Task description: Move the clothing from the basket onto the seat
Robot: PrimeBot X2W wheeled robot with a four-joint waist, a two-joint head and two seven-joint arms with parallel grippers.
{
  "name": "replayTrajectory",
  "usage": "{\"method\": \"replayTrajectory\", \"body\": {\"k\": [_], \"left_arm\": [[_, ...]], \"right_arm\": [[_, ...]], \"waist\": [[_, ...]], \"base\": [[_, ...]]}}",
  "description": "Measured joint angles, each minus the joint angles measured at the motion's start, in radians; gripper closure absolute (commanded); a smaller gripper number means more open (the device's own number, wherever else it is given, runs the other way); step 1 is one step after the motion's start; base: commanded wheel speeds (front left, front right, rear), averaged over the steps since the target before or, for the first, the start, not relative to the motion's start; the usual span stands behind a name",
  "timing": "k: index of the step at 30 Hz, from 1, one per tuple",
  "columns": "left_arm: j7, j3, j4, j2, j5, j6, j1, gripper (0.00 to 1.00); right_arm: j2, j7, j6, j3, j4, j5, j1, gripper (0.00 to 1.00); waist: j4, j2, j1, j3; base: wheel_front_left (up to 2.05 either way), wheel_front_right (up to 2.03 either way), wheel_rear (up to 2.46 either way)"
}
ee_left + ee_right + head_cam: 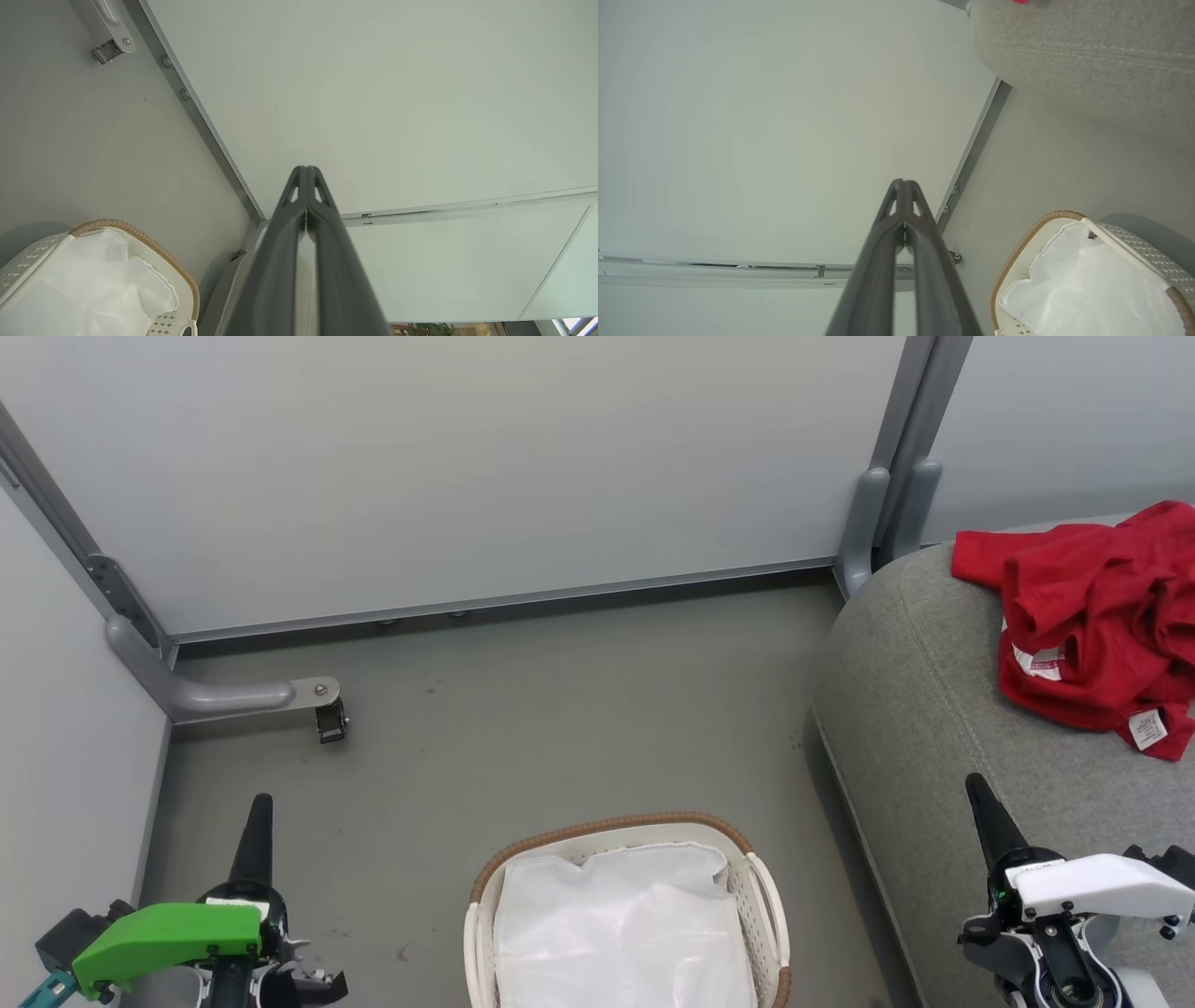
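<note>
**Red clothing on the seat, white sheet in the basket**

The clothing [1092,616] lies in a crumpled red heap on top of the seat [934,728], towards its far right end. One white tag hangs at the heap's near edge, and a white printed label shows among the folds. The seat is grey and rounded, with a stitched seam running along its side.

To the seat's left, with a strip of grey floor [560,709] between them, stands the basket [607,827]. It sits on the floor between the robot's two arms, with a brown woven rim and a white handle on the side nearest the seat. A white sheet [621,933] lies spread inside it.

The left gripper [261,801] is low at the left over the floor, beside the basket and apart from it. Its dark fingers are pressed together and empty, pointing towards the wall, and its wrist carries a green cover [168,938].

The right gripper [974,782] is over the near part of the seat, clear of the clothing. Its fingers are likewise closed tip to tip on nothing, and its wrist carries a white cover [1102,882].

Pale wall panels [467,476] in grey frames close off the corner behind. A grey foot with a small caster [330,721] rests on the floor at the left.
</note>
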Motion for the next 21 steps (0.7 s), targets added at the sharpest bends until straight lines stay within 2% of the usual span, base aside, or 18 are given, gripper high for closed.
{"method": "replayTrajectory", "body": {"k": [21], "left_arm": [[0.043,0.019,-0.012,0.0,-0.142,0.0,-0.017,1.0]], "right_arm": [[-0.001,0.042,0.0,-0.014,-0.006,0.158,-0.007,1.0]], "waist": [[-0.013,0.0,0.0,0.001]], "base": [[0.0,0.0,0.0]]}}
